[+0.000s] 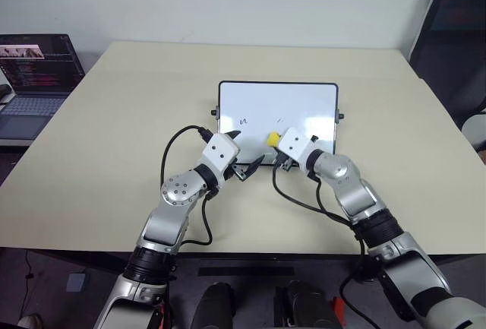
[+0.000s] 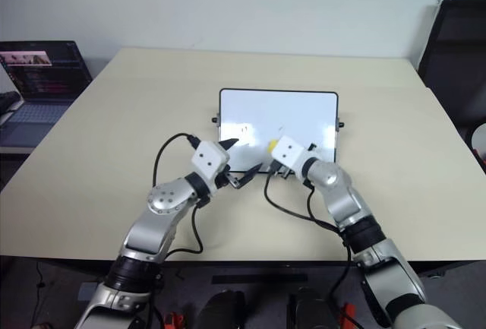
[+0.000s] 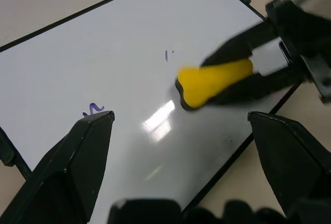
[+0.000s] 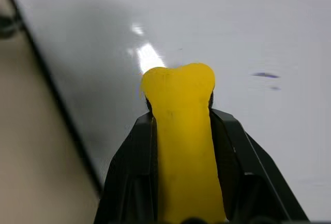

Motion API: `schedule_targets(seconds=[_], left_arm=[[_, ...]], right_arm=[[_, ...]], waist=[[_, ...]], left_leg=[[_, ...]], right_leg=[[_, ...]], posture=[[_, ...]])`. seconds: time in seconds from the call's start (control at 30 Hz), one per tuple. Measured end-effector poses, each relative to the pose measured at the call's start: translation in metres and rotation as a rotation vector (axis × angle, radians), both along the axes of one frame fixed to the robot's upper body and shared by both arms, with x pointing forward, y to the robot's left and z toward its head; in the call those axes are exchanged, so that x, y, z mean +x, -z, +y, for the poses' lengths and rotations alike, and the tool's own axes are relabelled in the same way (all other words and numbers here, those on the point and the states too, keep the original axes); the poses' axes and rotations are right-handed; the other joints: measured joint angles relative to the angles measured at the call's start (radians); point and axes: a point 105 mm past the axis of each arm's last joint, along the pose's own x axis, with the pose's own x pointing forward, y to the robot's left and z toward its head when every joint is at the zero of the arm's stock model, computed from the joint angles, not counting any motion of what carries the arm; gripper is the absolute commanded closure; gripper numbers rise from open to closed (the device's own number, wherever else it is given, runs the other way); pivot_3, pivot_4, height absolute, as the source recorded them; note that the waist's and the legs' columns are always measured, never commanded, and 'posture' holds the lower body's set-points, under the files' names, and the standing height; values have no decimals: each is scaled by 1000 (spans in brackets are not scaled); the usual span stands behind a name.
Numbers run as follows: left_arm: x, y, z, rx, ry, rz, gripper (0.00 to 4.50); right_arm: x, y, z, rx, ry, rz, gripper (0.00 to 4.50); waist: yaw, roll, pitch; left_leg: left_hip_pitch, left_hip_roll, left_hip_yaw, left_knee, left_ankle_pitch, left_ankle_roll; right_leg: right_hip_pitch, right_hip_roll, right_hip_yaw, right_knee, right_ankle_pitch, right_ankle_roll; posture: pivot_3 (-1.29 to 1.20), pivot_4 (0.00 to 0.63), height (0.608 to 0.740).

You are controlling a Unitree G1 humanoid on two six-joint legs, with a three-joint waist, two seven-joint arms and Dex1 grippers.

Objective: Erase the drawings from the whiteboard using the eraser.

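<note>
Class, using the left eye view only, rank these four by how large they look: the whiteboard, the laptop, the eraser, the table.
1. table
2. whiteboard and laptop: they look about alike, and the laptop is cut off at the picture's edge, so I leave them unranked.
3. eraser, by far the smallest, clamped in the right gripper.

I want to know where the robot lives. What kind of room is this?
Probably an office or lab: a big plain beige table, an open laptop showing code beside it, and a black office chair against the bare white wall.
</note>
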Motion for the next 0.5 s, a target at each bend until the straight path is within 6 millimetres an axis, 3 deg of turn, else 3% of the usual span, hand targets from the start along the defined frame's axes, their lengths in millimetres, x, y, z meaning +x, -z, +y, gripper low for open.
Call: schedule_targets(seconds=[0.2, 0.5], left_arm=[[1, -3, -1, -1, 3, -8, 0], [1, -3, 1, 1, -2, -8, 0]], right_arm=[[22, -40, -11, 87, 92, -142, 3381], [25, -28, -10, 19, 82, -104, 3381]], waist=[[-1, 0, 0], [-2, 0, 0]], left_leg=[[-2, 0, 0, -3, -1, -1], [-1, 0, -1, -2, -1, -1]], right_leg=[[-2, 0, 0, -1, 0, -1], [-1, 0, -1, -1, 0, -1]], posture=[[0, 150, 740], [0, 150, 740]])
